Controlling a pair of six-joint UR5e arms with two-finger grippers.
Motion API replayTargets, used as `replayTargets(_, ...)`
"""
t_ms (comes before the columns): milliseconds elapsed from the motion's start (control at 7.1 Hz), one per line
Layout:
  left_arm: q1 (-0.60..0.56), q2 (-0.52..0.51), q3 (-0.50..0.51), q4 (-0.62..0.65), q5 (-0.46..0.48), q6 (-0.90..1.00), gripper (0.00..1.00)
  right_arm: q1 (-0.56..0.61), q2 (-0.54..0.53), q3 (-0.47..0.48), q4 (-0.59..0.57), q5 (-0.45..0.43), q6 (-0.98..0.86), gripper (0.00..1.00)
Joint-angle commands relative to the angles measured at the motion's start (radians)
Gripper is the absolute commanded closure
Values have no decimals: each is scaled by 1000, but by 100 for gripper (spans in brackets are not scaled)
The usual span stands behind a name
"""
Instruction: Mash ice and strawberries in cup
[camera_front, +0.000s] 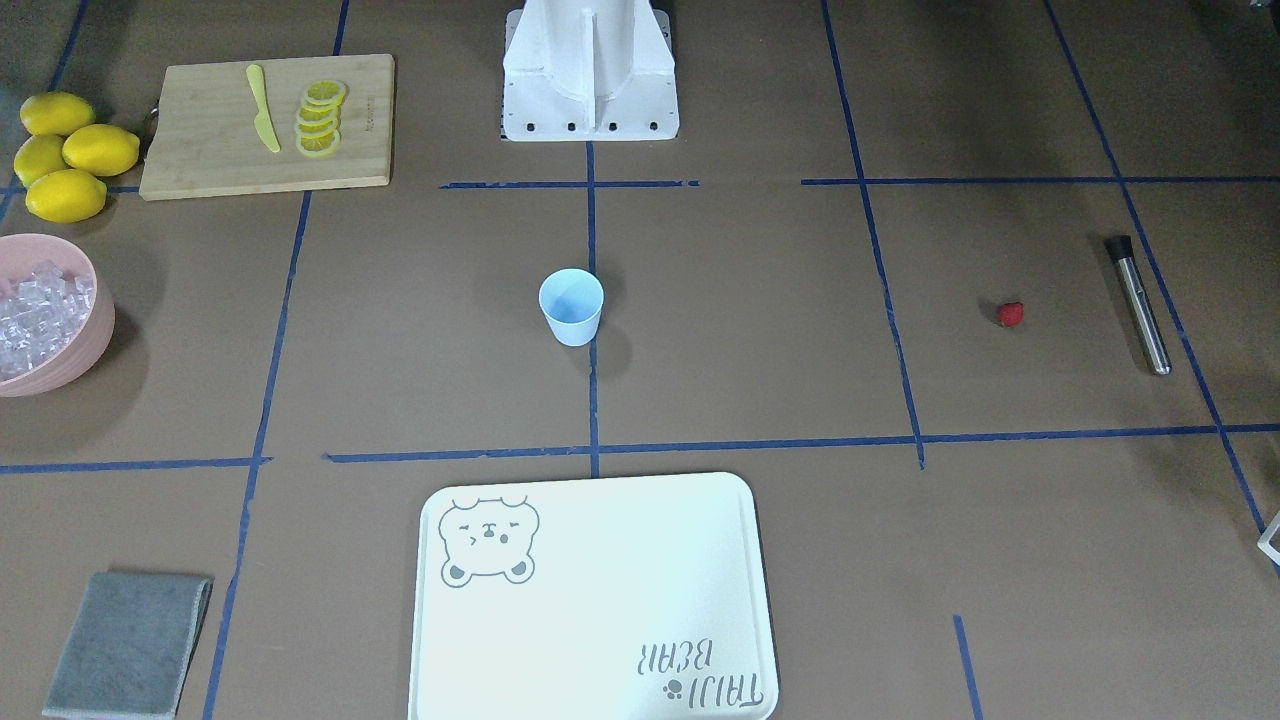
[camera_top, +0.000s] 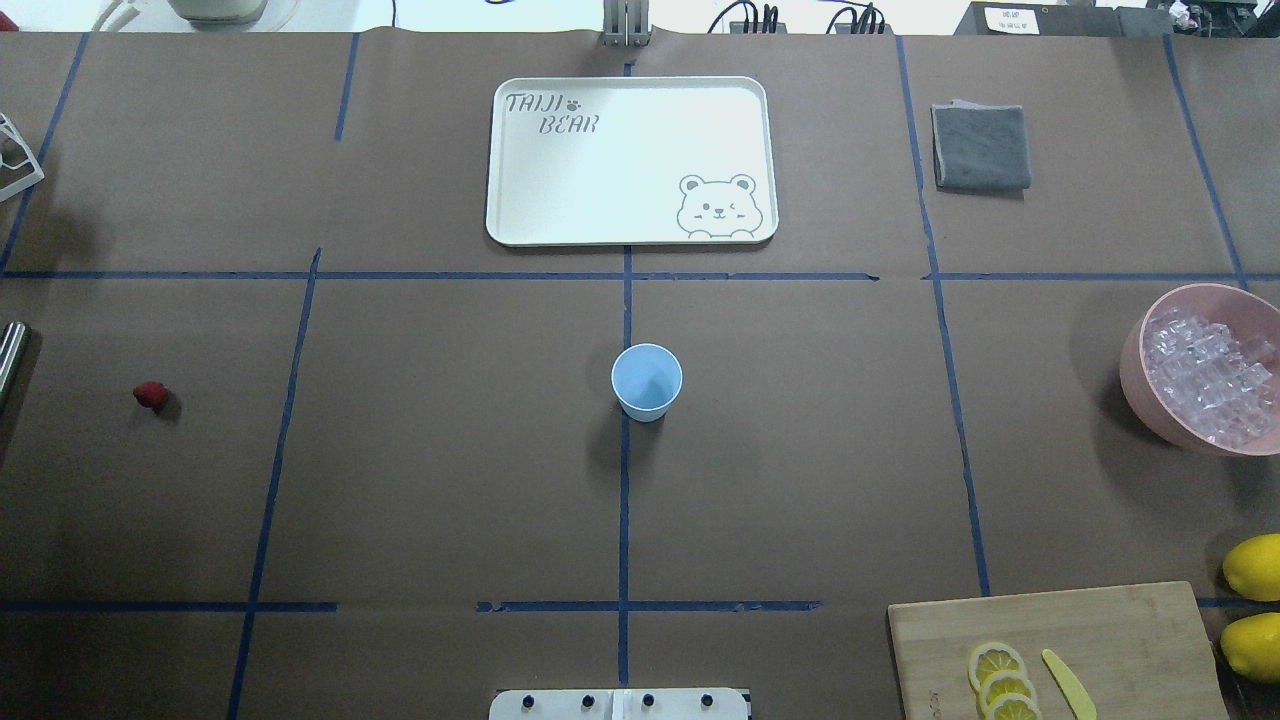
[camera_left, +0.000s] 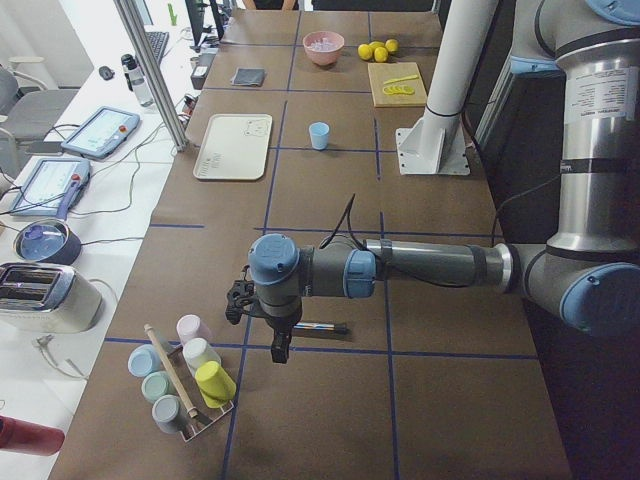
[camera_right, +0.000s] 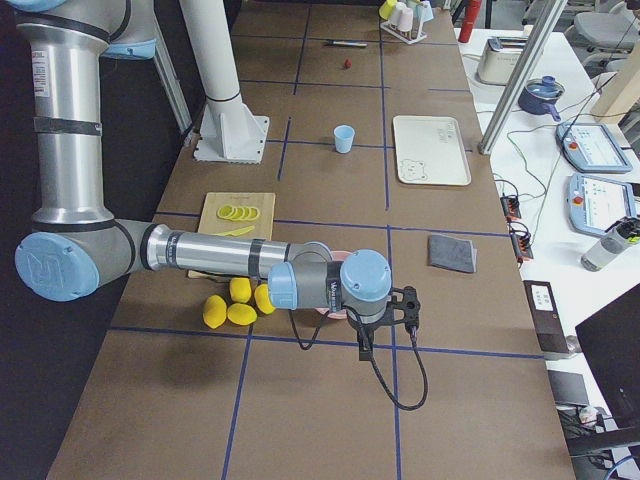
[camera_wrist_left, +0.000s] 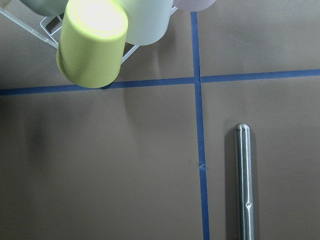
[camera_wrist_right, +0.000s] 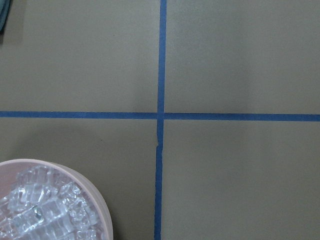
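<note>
The cup (camera_top: 647, 381) stood upright at the middle of the table (camera_top: 450, 450), right on a blue tape line, its mouth up and its inside showing plain blue. The strawberry (camera_top: 151, 395) lay by itself far out on my left, well apart from the cup. Further out than the berry lay a steel rod (camera_front: 1140, 305), flat on the paper. The ice (camera_top: 1205, 385) was heaped in a pink bowl (camera_top: 1135, 370) at the far right edge.

My left gripper (camera_left: 279, 352) hung over the left end of the table, pointing down, high above the table near the steel rod and near a rack (camera_left: 185, 385) of pastel tumblers. My wrist camera there caught the rod's rounded end and a yellow-green tumbler (camera_wrist_left: 92, 45) leaning out of the rack. My right gripper (camera_right: 365, 345) hung beside the pink bowl, whose body was mostly hidden behind my wrist. Only the side cameras showed either set of fingers, so I could not tell whether they were spread or closed.

Beyond the cup lay a white tray (camera_top: 630, 160) with a bear drawn on it, and a folded grey cloth (camera_top: 981, 147) to its right. On my near right sat a wooden cutting board (camera_front: 210, 150) with lemon slices (camera_front: 320, 118) and a yellow knife (camera_front: 263, 108). Whole lemons (camera_front: 65, 155) clustered between the board and the bowl.
</note>
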Motion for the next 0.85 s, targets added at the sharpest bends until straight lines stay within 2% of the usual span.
replayTargets(0, 0, -1, -1, 0, 0, -3, 0, -15, 10, 11, -4, -32, 8, 0)
replayTargets(282, 0, -1, -1, -6, 0, -3, 0, -75, 10, 47, -5, -81, 10, 0)
replayTargets(704, 0, -1, -12, -10, 0, -6, 0, -129, -19, 71, 45, -103, 10, 1)
